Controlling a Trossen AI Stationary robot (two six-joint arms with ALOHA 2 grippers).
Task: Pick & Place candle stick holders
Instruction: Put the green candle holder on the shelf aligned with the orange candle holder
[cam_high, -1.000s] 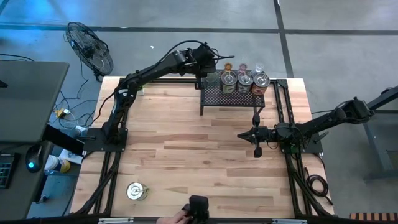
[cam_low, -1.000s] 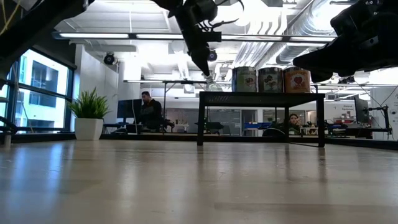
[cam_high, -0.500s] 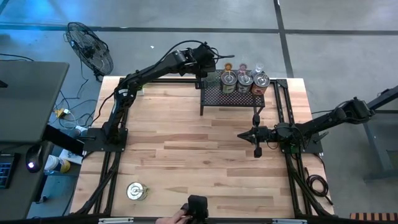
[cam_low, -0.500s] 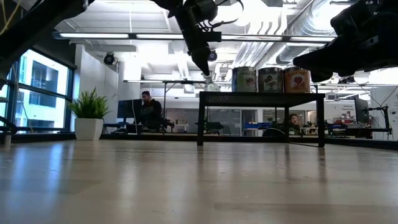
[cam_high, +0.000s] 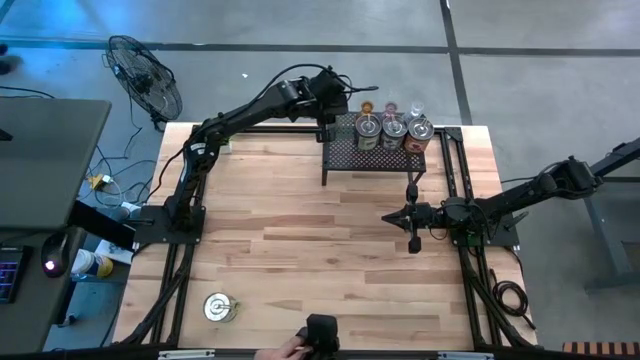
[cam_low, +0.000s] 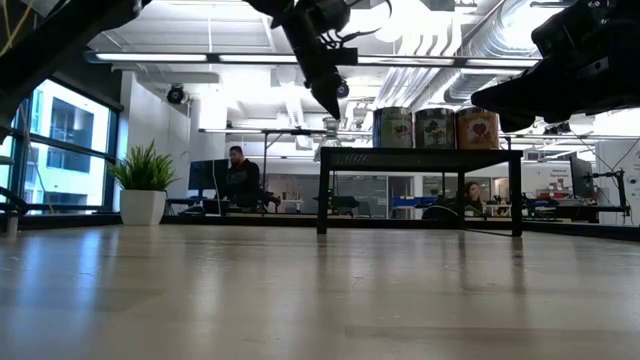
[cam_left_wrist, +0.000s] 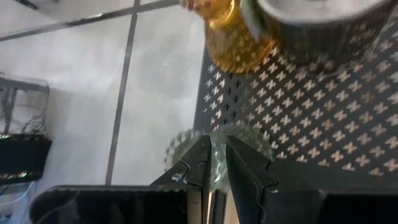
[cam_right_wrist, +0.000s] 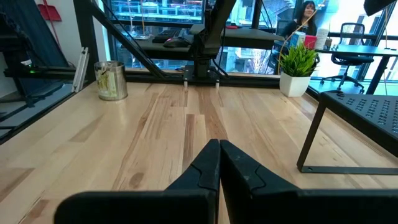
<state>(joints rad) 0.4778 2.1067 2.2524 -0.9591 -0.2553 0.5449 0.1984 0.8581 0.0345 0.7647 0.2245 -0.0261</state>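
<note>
My left gripper (cam_high: 333, 120) is over the far left corner of the black mesh rack (cam_high: 375, 152), part open just above a pale green glass holder (cam_left_wrist: 217, 155). The holder also shows in the low view (cam_low: 331, 126), on the rack top. Three silver holders (cam_high: 393, 128) stand in a row on the rack, with small glass ones behind them, the amber one (cam_left_wrist: 233, 34) nearest my left gripper. One silver holder (cam_high: 219, 307) stands on the table at the near left. My right gripper (cam_high: 413, 238) is shut and empty, low over the table's right side. My left gripper has its two fingers parted just above the pale green glass holder, coming from above and slanting down. The fingers hide part of the rim. The holder stands upright below the fingertips, on the rack's corner (cam_low: 325, 152).
A green potted plant (cam_low: 144, 185) stands at the table's far left. The rack's legs (cam_low: 322, 195) stand on the far right part of the table. Bare wood lies in the middle (cam_high: 300, 230). People sit in the room beyond the table.
My left gripper has stayed almost in place and opened a little, and the pale green glass holder now stands on the rack's left corner.
</note>
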